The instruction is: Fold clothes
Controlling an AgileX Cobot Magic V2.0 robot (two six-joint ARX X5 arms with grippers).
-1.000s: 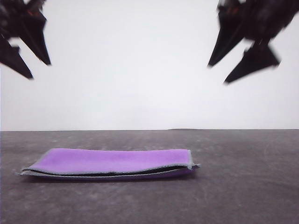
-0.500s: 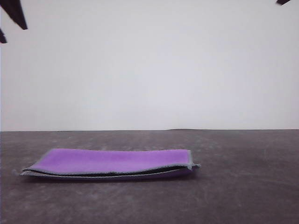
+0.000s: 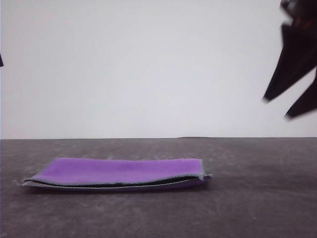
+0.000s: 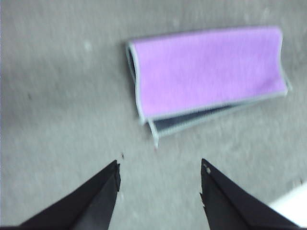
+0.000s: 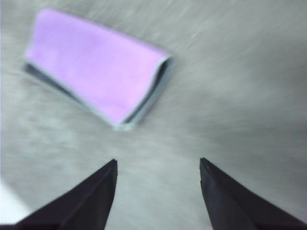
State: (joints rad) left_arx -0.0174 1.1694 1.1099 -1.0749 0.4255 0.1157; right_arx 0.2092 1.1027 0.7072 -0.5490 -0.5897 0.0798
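- The bench point(image 3: 257, 198) is a dark grey surface running across the whole foreground, with a plain white wall point(image 3: 148, 69) behind its far edge.
- The cloth point(image 3: 119, 172) lies on the bench left of centre, nearer the front edge than the far one, folded in half with the purple face up and the dark face showing only in the slit between the layers along its near side.
- The right gripper point(image 3: 293, 99) hangs high at the right edge of the front view, well above the bench and well apart from the cloth; half a second ago only a sliver of it showed at the top right corner, so it has come back down into the picture.
- The left gripper point(image 4: 159, 168) has gone the other way: a second ago it was plain at the upper left, and now barely a speck is left at that edge.
- The cloth has not shifted through this, which suggests the first fold is done and the arms are repositioning, perhaps for a second fold or to finish.
- The wrist views add what the front view cannot: both sets of fingers spread apart and holding nothing, and the cloth's light hem point(image 4: 139, 96) with the lower layer poking out slightly past the upper one at one corner.
- Both wrist pictures are blurred, the right more so.
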